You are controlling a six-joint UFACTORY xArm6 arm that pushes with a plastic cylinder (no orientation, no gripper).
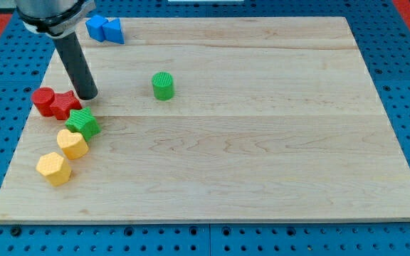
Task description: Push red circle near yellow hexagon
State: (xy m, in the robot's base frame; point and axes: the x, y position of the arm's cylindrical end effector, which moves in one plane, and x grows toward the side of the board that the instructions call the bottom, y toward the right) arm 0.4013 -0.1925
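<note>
Camera view: my tip [87, 95] rests on the desk [248, 142] at the view's left; the rod has no gripper. Just beside it to the left sits a red star [66, 104], touching the red circle [44, 100]. Below lie a green star [84, 122], then 2 yellow blocks, the nearer [72, 143] beside the star and the yellow hexagon [53, 168] lowest.

We saw a red star [67, 105] just to the view's left of my tip [87, 96] and a green star [84, 123] just below it. A green cylinder [163, 85] stood well to the tip's right, and two touching blue blocks [104, 30] lay well above it, all on a wooden board [262, 163].
</note>
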